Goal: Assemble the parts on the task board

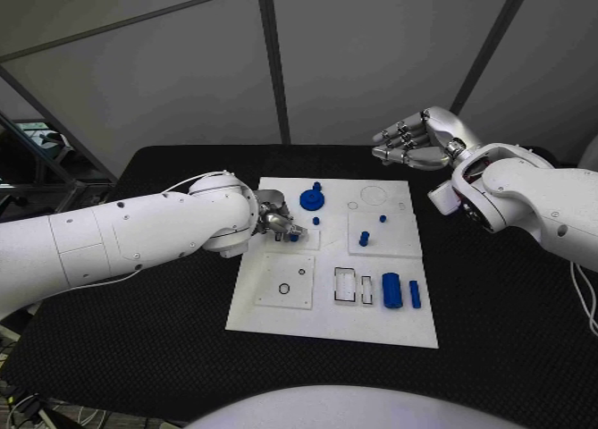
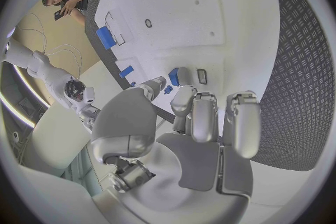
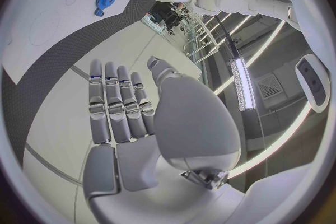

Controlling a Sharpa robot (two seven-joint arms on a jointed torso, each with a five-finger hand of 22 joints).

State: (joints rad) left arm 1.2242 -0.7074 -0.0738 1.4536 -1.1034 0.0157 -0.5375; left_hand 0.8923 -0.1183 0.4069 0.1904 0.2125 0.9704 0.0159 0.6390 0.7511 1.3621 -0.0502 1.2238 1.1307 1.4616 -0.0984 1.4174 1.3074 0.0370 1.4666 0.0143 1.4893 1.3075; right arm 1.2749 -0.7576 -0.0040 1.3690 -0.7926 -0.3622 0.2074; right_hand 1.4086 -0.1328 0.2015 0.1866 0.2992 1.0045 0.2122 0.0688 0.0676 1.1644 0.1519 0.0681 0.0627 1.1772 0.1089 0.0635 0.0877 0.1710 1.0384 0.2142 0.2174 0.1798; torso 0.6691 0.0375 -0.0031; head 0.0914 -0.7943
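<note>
Black tabletop [image 1: 144, 340] carries the white task board [image 1: 280, 326] at its middle, blue parts scattered across it: a gear [image 1: 312, 198], a peg [image 1: 365, 239], a cylinder [image 1: 392, 290]. Left hand [image 1: 278, 223] sits low on the board, fingertips at a small blue piece [image 2: 173, 76]; whether it actually pinches it I cannot tell. Right hand [image 1: 420, 141] hovers beyond the far edge, fingers straight, empty. Parts look light, rigid, slick; grip their sides.

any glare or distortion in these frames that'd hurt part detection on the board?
Head view: even light, task board and blue gear sharp. Left wrist view: heavy fisheye, board edges bend, left robot hand blocks much of it. Right wrist view: bright ceiling strip glares beside the right robot hand; gear small.
</note>
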